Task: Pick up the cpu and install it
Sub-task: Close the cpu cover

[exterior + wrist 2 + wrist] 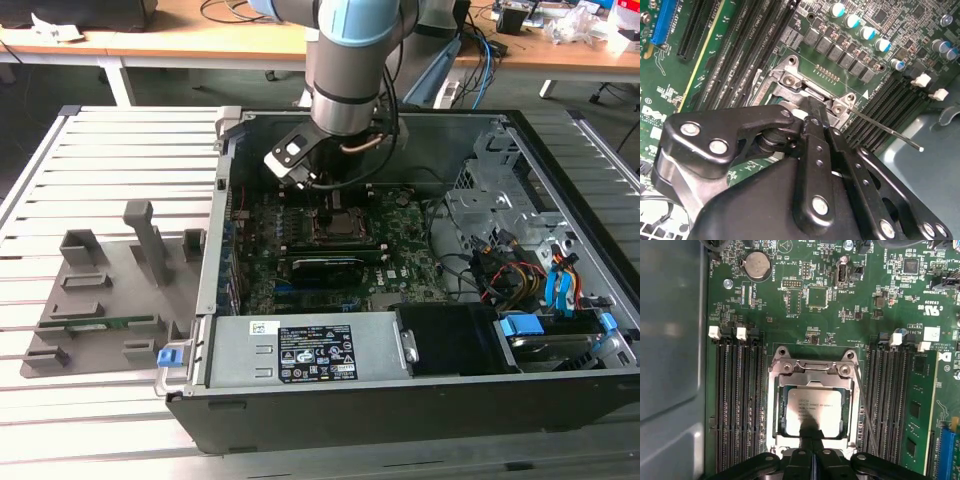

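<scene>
**Chip sits in its square frame, arm just above it**

A big black computer box (pixel 420 410) lies open on a grey worktop (pixel 110 150) made of long metal slats. Far behind the worktop stand wooden desks (pixel 200 35) with wires and small things on them.

On the exterior view's left, beside the box, a grey plastic holder (pixel 75 335) rests on the slats. A long green memory stick (pixel 100 323) lies in it.

Inside the box is a green board (pixel 840 305) full of little parts, with a round silver battery (pixel 756 265) on it. At the near side of the box is a grey power box (pixel 300 355) with a white label. On the exterior view's right, inside the box, there are bright blue and yellow wires (pixel 555 285).

The robot arm reaches down into the far part of the box. Its black pincer (pixel 811 444) hangs right over the middle of the board. The fingers look pressed together, and they pinch nothing that can be seen.

The cpu (pixel 812 407) lies flat inside the metal socket frame (pixel 774 405), with its silvery top facing up. The pincer tips are just over one edge of it and throw a dark shadow on it. In both wrist views a thin metal lever (pixel 866 415) sticks out beside the frame. Long black slots (pixel 737 400) run along both sides of the frame.
</scene>
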Robot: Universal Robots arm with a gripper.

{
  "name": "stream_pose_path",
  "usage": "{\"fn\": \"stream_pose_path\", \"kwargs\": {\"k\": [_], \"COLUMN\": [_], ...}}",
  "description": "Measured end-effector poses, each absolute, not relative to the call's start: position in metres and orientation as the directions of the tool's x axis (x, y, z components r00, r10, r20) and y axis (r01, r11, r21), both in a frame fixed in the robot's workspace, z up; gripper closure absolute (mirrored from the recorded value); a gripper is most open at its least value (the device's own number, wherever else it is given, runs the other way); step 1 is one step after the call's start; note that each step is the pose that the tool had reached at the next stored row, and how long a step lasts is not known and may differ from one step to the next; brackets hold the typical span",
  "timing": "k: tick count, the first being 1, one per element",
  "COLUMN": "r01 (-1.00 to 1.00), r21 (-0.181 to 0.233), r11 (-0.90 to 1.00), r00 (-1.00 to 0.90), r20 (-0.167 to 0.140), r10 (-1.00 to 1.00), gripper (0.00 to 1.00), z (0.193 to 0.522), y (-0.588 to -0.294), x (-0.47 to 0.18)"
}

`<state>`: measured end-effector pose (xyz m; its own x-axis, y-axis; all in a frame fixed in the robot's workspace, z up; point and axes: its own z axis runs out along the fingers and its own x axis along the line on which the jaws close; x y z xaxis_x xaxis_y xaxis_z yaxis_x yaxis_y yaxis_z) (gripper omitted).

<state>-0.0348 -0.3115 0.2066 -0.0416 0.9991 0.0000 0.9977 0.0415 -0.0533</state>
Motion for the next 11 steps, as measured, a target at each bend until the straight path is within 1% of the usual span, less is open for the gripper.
{"fn": "stream_pose_path", "kwargs": {"k": [11], "r01": [0.998], "r21": [-0.055], "r11": [0.041], "r00": [-0.041], "r20": [0.0], "r10": [0.999], "gripper": [0.89], "z": [0.208], "y": [-0.311], "x": [-0.01]}}
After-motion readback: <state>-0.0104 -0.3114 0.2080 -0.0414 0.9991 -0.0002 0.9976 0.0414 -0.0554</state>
